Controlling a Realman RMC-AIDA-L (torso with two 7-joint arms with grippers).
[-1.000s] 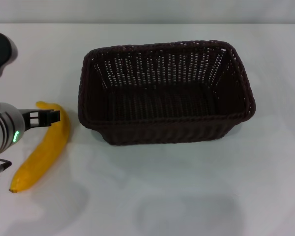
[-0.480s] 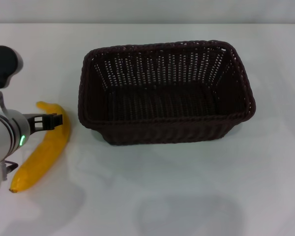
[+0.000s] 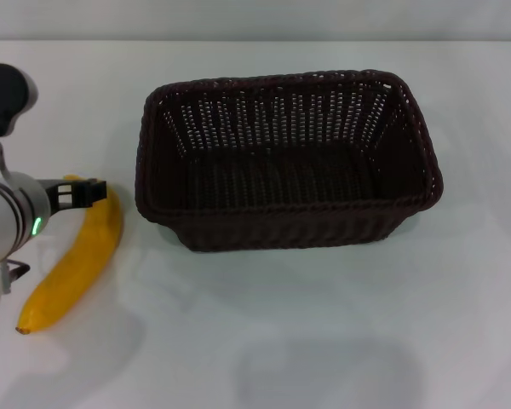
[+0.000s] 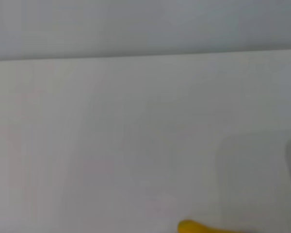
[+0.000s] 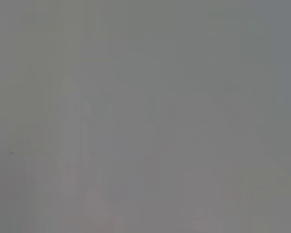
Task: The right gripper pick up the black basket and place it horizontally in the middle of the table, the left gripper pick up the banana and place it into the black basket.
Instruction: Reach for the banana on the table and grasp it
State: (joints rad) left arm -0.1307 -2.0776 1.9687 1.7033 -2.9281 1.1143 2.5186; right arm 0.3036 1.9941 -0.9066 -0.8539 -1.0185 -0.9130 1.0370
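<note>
The black basket (image 3: 288, 160) is set lengthwise across the middle of the table (image 3: 324, 341), upright and empty. The basket step is judged done; the banana pick remains.

The banana (image 3: 77, 264) lies flat on the table just to the left of the basket, apart from it, its dark tip toward the near edge. In the left wrist view only a sliver of yellow (image 4: 194, 227) is caught at the frame's margin.

The left tool (image 3: 87, 192) is seen over the banana's far end, near the stem. Whether its fingers are spread or closed cannot be told, and no hold on the fruit is evident. The right tool is not seen in any view; the right wrist view shows only featureless grey.

Risks, as judged:
- A grip taken at the tapered far end is off-centre; the long curved body could swing or slip out when lifted.
- The smooth skin offers little friction; a light pinch may slide, a hard one may bruise.
- The curve allows the fruit to roll on the slick white surface if nudged on descent.
- The basket's raised braided rim could catch a low-carried banana.

Materials: dark woven wicker, openwork slotted walls, rectangular form; banana bright yellow, smooth, crescent-shaped; table plain, matte white.
</note>
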